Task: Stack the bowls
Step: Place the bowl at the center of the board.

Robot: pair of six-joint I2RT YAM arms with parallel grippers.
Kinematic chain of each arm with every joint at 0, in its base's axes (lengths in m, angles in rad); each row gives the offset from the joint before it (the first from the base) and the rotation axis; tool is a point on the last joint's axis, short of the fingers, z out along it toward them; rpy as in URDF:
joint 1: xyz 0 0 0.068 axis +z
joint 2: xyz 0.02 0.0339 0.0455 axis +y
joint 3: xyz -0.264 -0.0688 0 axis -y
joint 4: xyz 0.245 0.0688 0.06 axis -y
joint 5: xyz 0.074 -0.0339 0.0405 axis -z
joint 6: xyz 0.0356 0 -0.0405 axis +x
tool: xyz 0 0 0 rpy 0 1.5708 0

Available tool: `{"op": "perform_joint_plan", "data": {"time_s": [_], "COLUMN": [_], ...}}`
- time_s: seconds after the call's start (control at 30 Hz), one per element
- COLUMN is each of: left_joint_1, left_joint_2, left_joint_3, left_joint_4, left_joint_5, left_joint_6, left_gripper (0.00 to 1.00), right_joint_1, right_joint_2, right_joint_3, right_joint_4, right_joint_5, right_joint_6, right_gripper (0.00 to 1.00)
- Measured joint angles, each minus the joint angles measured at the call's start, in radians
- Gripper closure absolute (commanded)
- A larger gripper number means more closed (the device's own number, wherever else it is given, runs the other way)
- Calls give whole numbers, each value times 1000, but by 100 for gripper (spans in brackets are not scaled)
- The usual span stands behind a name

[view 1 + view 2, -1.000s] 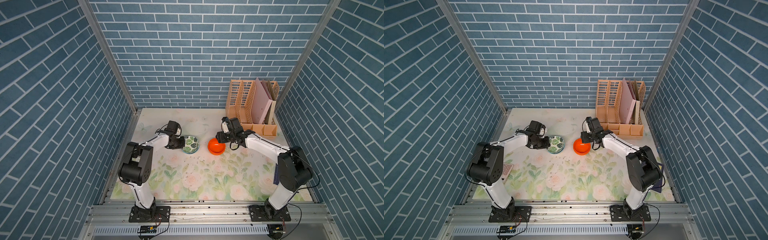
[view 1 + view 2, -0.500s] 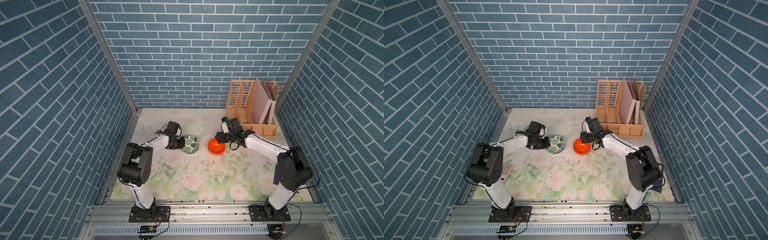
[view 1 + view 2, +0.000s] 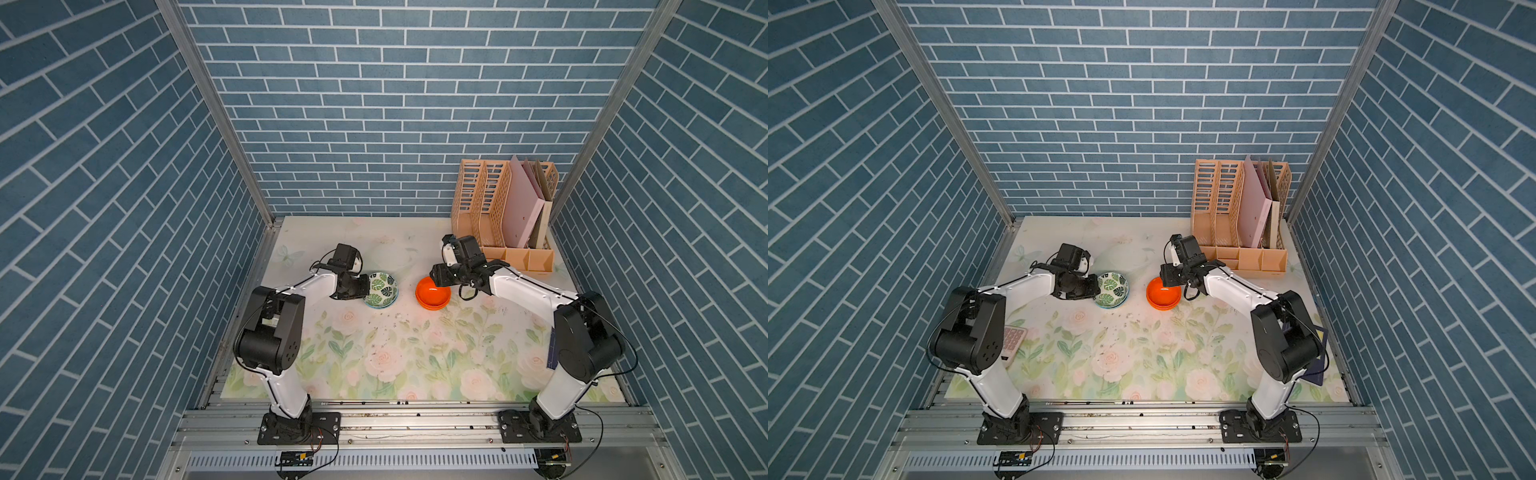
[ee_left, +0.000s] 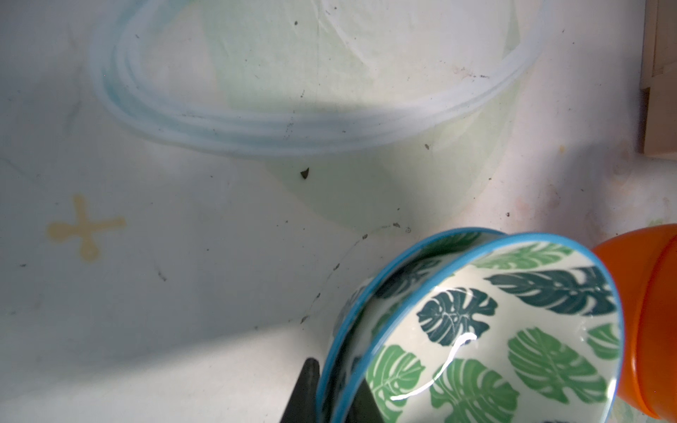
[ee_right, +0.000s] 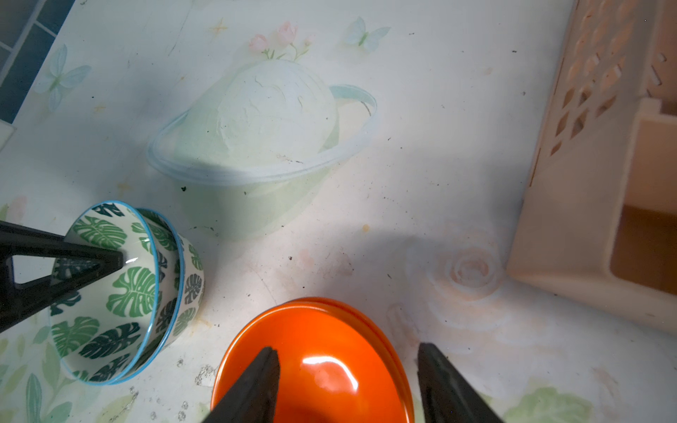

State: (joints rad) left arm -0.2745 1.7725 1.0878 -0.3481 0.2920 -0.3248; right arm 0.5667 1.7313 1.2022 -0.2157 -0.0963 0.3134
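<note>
Two leaf-print bowls (image 3: 381, 289) (image 3: 1112, 289) sit nested left of centre on the mat. My left gripper (image 4: 335, 397) is shut on their blue rims (image 4: 351, 351), one finger outside and one inside; the right wrist view shows that inner finger (image 5: 73, 263) in the upper bowl (image 5: 121, 293). Two orange bowls (image 3: 433, 293) (image 3: 1163, 293) are stacked just to the right. My right gripper (image 5: 348, 381) stands open over the orange stack (image 5: 322, 351), one finger above the bowl's inside and the other outside its rim, touching nothing that I can see.
A beige file rack (image 3: 498, 208) with pink folders stands at the back right, close to the right arm. A pink calculator (image 3: 1013, 338) lies by the left arm's base. A dark blue flat object (image 3: 1316, 365) lies at the right edge. Brick walls enclose three sides.
</note>
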Motion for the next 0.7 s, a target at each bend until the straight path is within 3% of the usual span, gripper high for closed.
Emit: {"op": "perform_joint_plan", "data": {"time_s": [0.13, 0.2, 0.23, 0.3, 0.7], "left_joint_1": [-1, -2, -3, -8, -10], "left_joint_2": [-2, -2, 1, 5, 7], "left_joint_3": [0, -4, -11, -23, -10], "left_joint_4": [-9, -17, -26, -41, -65], "left_joint_5": [-3, -11, -10, -9, -38], "left_joint_6": [4, 11, 11, 10, 3], "left_gripper": [80, 71, 61, 54, 48], "right_joint_1": [0, 0, 0, 0, 0], "right_joint_2": [4, 4, 4, 4, 4], "right_joint_3": [0, 0, 0, 0, 0], "right_joint_4": [0, 0, 0, 0, 1], "right_joint_5": [-2, -3, -4, -5, -5], "right_joint_6": [0, 0, 0, 0, 0], "right_gripper": [36, 36, 36, 36, 36]}}
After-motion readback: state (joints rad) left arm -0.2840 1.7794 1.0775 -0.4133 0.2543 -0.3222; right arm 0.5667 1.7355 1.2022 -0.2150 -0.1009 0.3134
